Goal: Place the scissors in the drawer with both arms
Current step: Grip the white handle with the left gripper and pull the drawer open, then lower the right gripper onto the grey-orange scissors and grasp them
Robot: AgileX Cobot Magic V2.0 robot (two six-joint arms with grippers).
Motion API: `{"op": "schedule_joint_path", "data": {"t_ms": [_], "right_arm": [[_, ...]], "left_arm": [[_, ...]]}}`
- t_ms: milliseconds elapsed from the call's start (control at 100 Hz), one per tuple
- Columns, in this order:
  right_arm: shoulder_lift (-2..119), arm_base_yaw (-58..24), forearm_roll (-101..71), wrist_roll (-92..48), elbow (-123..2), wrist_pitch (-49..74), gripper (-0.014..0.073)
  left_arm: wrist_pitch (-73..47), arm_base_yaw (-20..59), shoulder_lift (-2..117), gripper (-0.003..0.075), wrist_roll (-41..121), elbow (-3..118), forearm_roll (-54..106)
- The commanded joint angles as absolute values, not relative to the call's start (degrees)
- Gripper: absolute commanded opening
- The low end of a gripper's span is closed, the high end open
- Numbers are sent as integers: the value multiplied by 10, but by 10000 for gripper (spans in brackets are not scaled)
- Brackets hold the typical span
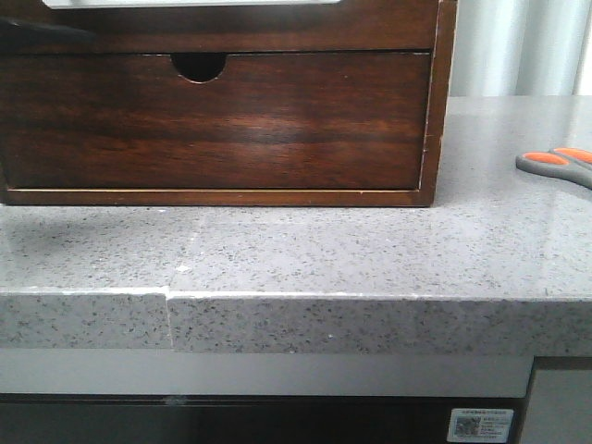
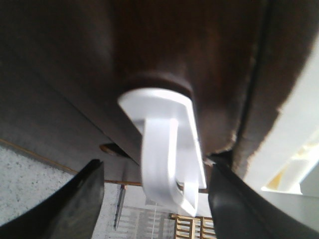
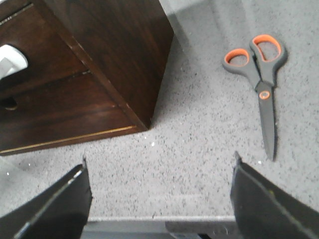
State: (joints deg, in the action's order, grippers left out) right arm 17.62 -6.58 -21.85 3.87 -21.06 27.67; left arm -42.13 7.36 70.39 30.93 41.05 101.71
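The scissors (image 1: 558, 164), grey with orange inserts, lie closed and flat on the counter at the far right, apart from the box; they also show in the right wrist view (image 3: 261, 82). The drawer (image 1: 240, 28) is the upper one in the wooden box, with a white strip along its top edge. In the left wrist view its plain front (image 2: 169, 45) carries a white loop handle (image 2: 167, 149). My left gripper (image 2: 155, 169) is open, its fingers on either side of that handle. My right gripper (image 3: 159, 160) is open and empty above the counter's front edge, left of the scissors.
The wooden box (image 1: 435, 111) stands at the back left of the grey speckled counter (image 1: 305, 250). Its lower drawer front (image 1: 213, 120) has a half-round notch (image 1: 198, 65). A dark shape (image 1: 37, 32) at the box's upper left is probably my left arm.
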Motion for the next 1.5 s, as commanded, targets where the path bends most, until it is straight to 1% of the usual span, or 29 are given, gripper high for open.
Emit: {"op": "schedule_joint_path", "data": {"t_ms": [0,50,120,170,220,270,480,810,1010,1060,1130,1170,1180,1200,1210,1220,1250,1320,1350,1390,1490], "right_arm": [[187,-63,-227,37,-233,251,522],[187,-63,-227,37,-233,254,522],[187,-63,-227,37,-233,257,522],[187,-63,-227,37,-233,257,522],[187,-63,-227,37,-233,258,522],[187,-63,-227,37,-233,258,522],[187,-63,-227,37,-233,258,522],[187,-63,-227,37,-233,258,522],[187,-63,-227,37,-233,257,522],[187,-63,-227,37,-233,255,522],[187,-63,-227,37,-233,254,522],[187,-63,-227,37,-233,254,522],[187,-63,-227,37,-233,254,522],[187,-63,-227,37,-233,254,522],[187,-63,-227,37,-233,254,522],[187,-63,-227,37,-233,254,522],[187,-63,-227,37,-233,254,522],[187,-63,-227,37,-233,254,522],[187,-63,-227,37,-233,254,522],[187,-63,-227,37,-233,254,522],[187,-63,-227,37,-233,254,522]], "left_arm": [[-446,73,706,382,316,436,1066],[-446,73,712,349,318,438,1066],[-444,73,717,268,317,439,1066],[-443,73,719,184,317,439,1066],[-436,73,719,71,317,439,1066],[-435,73,719,-20,317,439,1066],[-419,91,695,-19,319,423,1063],[-315,206,553,-19,317,322,1067],[-296,231,501,-13,317,296,1067],[-296,232,496,19,317,296,1067],[-296,232,491,130,317,296,1067],[-298,232,490,230,317,296,1067],[-299,232,489,269,317,296,1067],[-302,232,488,309,317,296,1067],[-304,232,487,350,317,296,1067],[-305,232,486,371,317,296,1067],[-306,232,483,472,317,296,1067],[-300,232,465,629,326,296,1058],[-291,232,451,667,342,296,1054],[-272,232,434,692,355,296,1044],[-228,232,371,673,362,296,992]]}}
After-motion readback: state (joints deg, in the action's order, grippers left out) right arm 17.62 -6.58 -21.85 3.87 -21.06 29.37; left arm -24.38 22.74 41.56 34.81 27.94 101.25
